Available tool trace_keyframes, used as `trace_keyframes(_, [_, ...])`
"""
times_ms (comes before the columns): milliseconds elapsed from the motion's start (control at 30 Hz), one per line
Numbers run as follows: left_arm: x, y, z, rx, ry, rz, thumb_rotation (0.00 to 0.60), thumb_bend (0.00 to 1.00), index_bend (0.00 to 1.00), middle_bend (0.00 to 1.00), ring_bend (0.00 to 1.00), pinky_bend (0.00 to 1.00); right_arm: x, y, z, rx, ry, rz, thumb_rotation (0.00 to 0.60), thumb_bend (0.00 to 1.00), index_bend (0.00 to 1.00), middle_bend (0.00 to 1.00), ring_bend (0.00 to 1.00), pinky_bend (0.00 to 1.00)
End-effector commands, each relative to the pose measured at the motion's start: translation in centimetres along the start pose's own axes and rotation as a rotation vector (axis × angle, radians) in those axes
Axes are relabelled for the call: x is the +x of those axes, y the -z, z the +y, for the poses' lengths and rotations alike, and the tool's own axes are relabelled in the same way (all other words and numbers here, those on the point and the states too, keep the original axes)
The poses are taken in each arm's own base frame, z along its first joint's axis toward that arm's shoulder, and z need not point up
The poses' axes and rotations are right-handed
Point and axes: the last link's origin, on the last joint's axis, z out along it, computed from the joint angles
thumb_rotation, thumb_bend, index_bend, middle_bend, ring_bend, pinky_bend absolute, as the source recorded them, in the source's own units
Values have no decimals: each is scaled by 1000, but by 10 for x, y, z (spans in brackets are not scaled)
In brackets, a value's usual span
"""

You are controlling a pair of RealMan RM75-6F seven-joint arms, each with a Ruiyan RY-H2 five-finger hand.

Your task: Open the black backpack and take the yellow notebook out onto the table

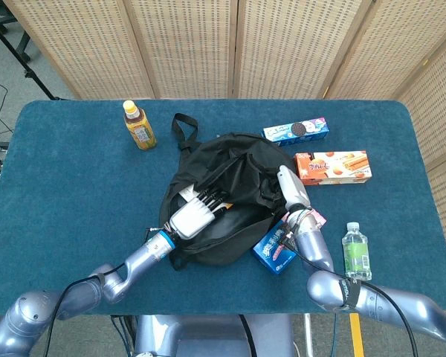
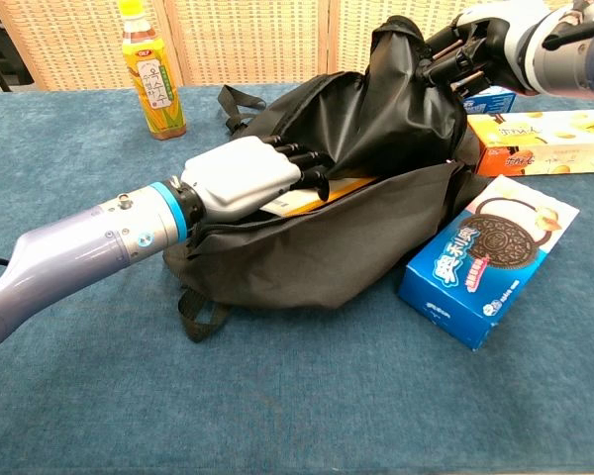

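Note:
The black backpack (image 1: 234, 234) (image 2: 307, 262) lies in the middle of the table with its mouth wide open. A strip of the yellow notebook (image 2: 322, 195) shows inside the opening, beside a white page. My left hand (image 1: 192, 217) (image 2: 240, 178) is at the mouth, its fingers (image 2: 299, 158) curled down onto the notebook's near end; how far they wrap under it is hidden. My right hand (image 1: 291, 187) (image 2: 480, 35) grips the backpack's upper flap (image 2: 396, 89) and holds it lifted.
A tea bottle (image 1: 139, 125) (image 2: 150, 69) stands at the back left. A blue Oreo box (image 1: 273, 251) (image 2: 490, 257) lies against the backpack's right side, an orange biscuit box (image 1: 332, 166) and a blue cookie box (image 1: 296, 131) behind it. A water bottle (image 1: 355, 251) stands at the front right.

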Motion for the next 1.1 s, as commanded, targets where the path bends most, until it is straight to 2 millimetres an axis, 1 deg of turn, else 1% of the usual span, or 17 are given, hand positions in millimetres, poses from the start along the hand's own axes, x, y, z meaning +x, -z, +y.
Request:
trace_keyframes(33, [0,3,0,-11,4,34,600,516,721,320,184,116,1,-1,0,-3,0,4,600,619,698,564,431,494])
trace_keyframes(200, [0,3,-4,-6,4,56,600,516,764,365,238,118,0,-1,1,-8,0,0,600,617,698,564,431,495])
trace_keyframes(267, [1,4,-5,-8,2,73,600,517,775,386,268,143,0,-2,1,-6,0,1,600,617,698,564,431,494])
trace_keyframes(333, [1,4,-5,-11,1,81,600,517,787,406,293,190,1,-2,1,-6,1,2,600,619,698,564,431,494])
trace_keyframes(433, [4,6,-7,-13,4,113,600,518,803,425,325,222,1,-2,1,-6,2,4,600,619,698,564,431,494])
trace_keyframes(700, [13,9,-14,-5,16,184,600,535,862,454,358,242,3,-3,1,-10,0,10,600,619,698,564,431,495])
trace_keyframes(833, [23,18,-21,-9,46,235,600,535,882,472,373,269,6,-4,1,-11,6,21,600,618,698,564,431,495])
trace_keyframes(1100, [53,50,-46,-9,150,333,600,535,905,495,392,286,14,-10,6,-26,0,61,600,619,698,564,431,495])
